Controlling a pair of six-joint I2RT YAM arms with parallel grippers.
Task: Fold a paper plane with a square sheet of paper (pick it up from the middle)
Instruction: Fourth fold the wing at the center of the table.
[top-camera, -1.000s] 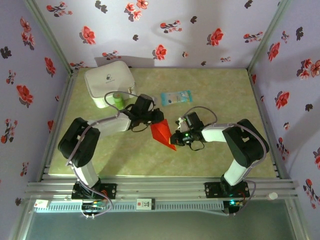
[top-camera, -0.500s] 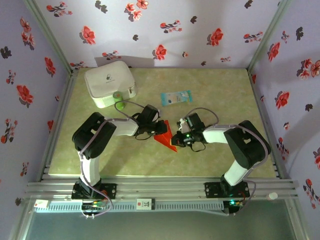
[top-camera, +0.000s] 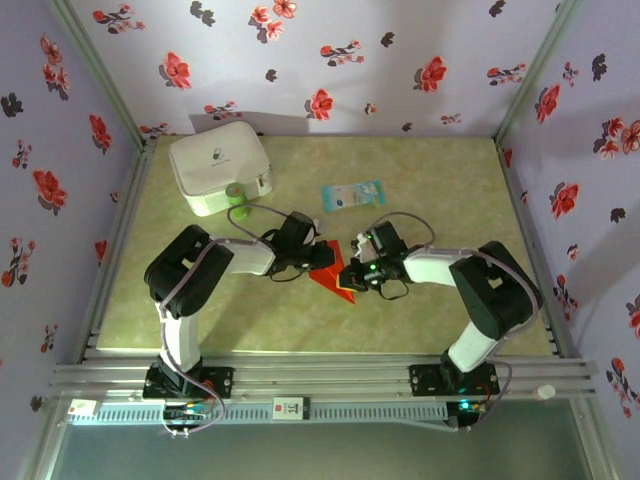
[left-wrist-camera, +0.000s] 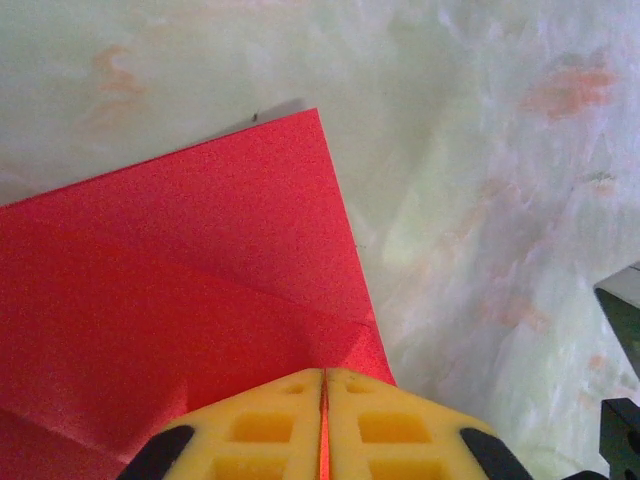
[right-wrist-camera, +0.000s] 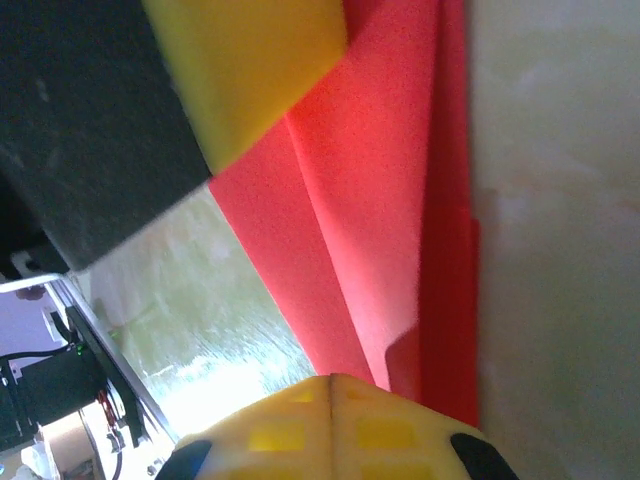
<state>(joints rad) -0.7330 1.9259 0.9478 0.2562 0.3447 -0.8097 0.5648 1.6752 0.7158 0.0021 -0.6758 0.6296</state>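
— What is your left gripper (left-wrist-camera: 323, 385) doing?

— My yellow pads (left-wrist-camera: 290, 395) are pressed together, with a thin red edge of the sheet of paper (left-wrist-camera: 200, 290) pinched in the seam between them. In my left wrist view the sheet spreads from the pads toward 11 o'clock. It is creased and folded, with the table (left-wrist-camera: 480, 150) showing beyond it.

— And your right gripper (right-wrist-camera: 333, 385)?

— It's closed too, pads meeting. The folded red layers run right up under them, but I cannot tell whether an edge is caught there.

— Where does the sheet sit?

— From above, near the middle of the table. My left gripper is at its 10 o'clock and my right at its 3 o'clock.

— What's around it?

— A pale blue packet (top-camera: 352, 194) lies at the sheet's 12 o'clock, apart from it. A white case (top-camera: 218, 170) sits well apart at 10 o'clock, in the far left corner. A small green thing (top-camera: 236, 192) is just beside the case's near edge.
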